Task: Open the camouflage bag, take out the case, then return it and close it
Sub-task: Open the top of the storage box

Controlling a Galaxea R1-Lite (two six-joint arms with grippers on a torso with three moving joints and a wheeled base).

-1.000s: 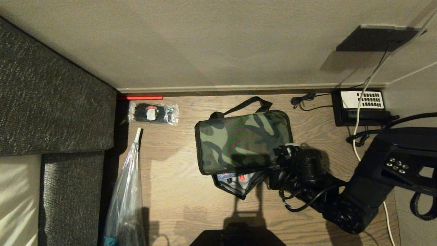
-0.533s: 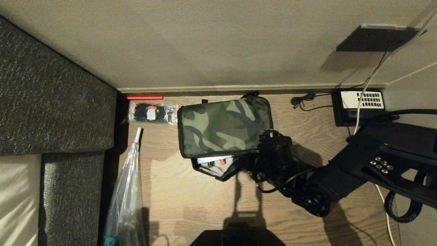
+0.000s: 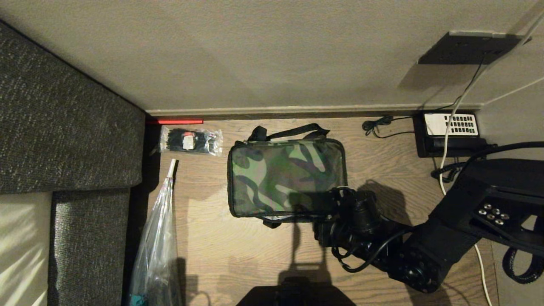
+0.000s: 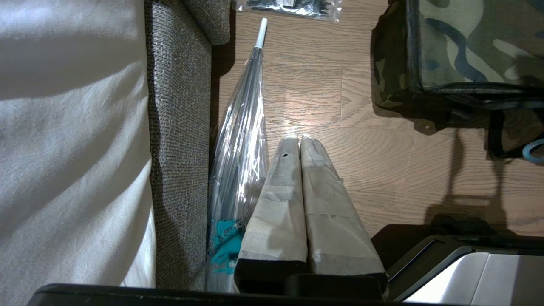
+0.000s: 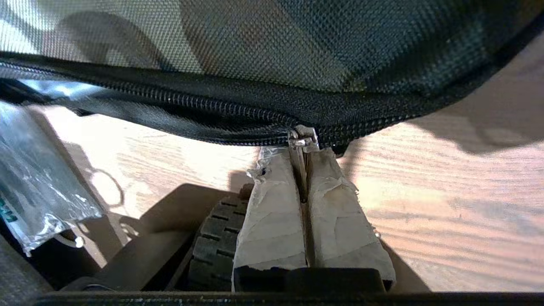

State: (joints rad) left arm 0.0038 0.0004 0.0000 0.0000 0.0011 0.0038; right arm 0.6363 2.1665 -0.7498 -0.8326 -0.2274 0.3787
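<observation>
On the wooden floor [image 3: 382, 178], seen from the head camera, the camouflage bag [image 3: 287, 178] sits near the wall, lid down, with the right gripper [image 3: 329, 204] at its front right corner. Over at the left wrist, the left gripper [image 4: 300, 138] hangs with taped fingers pressed together, holding nothing, beside a clear wrapped umbrella [image 4: 242, 127]. From the right wrist, the fingers [image 5: 276, 199] pinch the metal zipper pull [image 5: 303, 140] on the bag's black zipper.
</observation>
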